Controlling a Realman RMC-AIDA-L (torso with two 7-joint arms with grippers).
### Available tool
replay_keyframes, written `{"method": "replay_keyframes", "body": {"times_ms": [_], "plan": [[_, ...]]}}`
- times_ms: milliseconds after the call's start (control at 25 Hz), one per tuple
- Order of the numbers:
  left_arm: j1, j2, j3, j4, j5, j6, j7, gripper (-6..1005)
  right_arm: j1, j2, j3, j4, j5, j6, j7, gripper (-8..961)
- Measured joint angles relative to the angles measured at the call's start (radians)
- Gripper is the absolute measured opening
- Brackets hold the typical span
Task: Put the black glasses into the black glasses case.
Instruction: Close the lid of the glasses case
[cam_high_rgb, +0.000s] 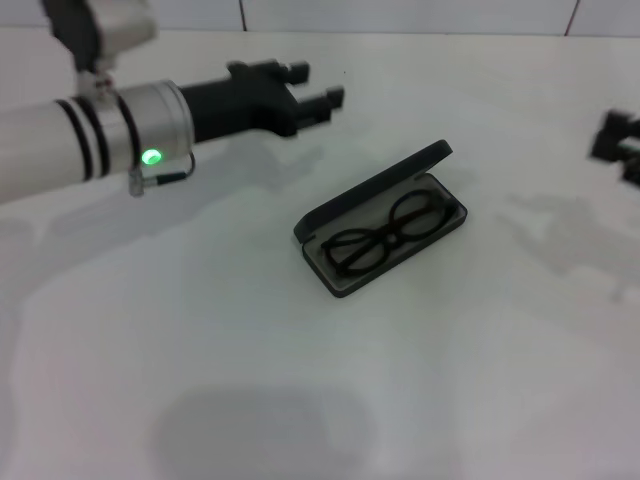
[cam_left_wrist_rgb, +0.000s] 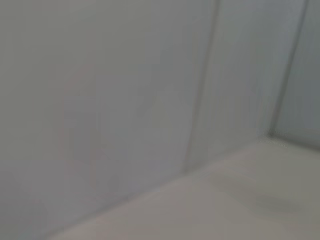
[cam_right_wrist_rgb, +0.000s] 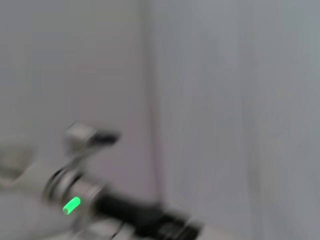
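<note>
Resting inside the open black glasses case (cam_high_rgb: 345, 205) mid-worktop (cam_high_rgb: 200, 350), the black glasses (cam_high_rgb: 385, 235) are placed; left pincer (cam_high_rgb: 318, 88) empty, fingers apart, near far edge; right pincer (cam_high_rgb: 622, 145) partly open.

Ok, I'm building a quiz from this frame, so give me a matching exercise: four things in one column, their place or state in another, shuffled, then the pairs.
Things:
1. black glasses
2. black glasses case
3. left gripper
4. right gripper

Places or states:
A. at the table's right edge, jaws opening
B. lying folded on the grey lining
C. lid open, mid-table
D. jaws open, empty, above the table left of and beyond the case

Pairs: 1-B, 2-C, 3-D, 4-A
</note>
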Motion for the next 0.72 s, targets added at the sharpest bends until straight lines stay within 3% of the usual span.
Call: {"method": "replay_keyframes", "body": {"times_ms": [80, 240, 560, 720], "plan": [[-0.005, -0.001, 0.072, -0.002, 0.0, -0.024, -0.002, 609, -0.006, -0.003, 0.072, 0.043, 0.001, -0.001, -0.013, 297], [-0.009, -0.006, 0.168, -0.001, -0.003, -0.038, -0.004, 609, -0.016, 0.009, 0.094, 0.052, -0.001, 0.004, -0.033, 363], [-0.019, -0.011, 0.201, -0.001, -0.014, -0.03, -0.006, 608, -0.013, 0.017, 0.088, 0.058, -0.006, 0.01, -0.042, 546], [-0.02, -0.01, 0.256, 0.001, -0.025, -0.031, -0.028, 608, -0.013, 0.019, 0.083, 0.058, -0.007, 0.01, -0.05, 560]]}}
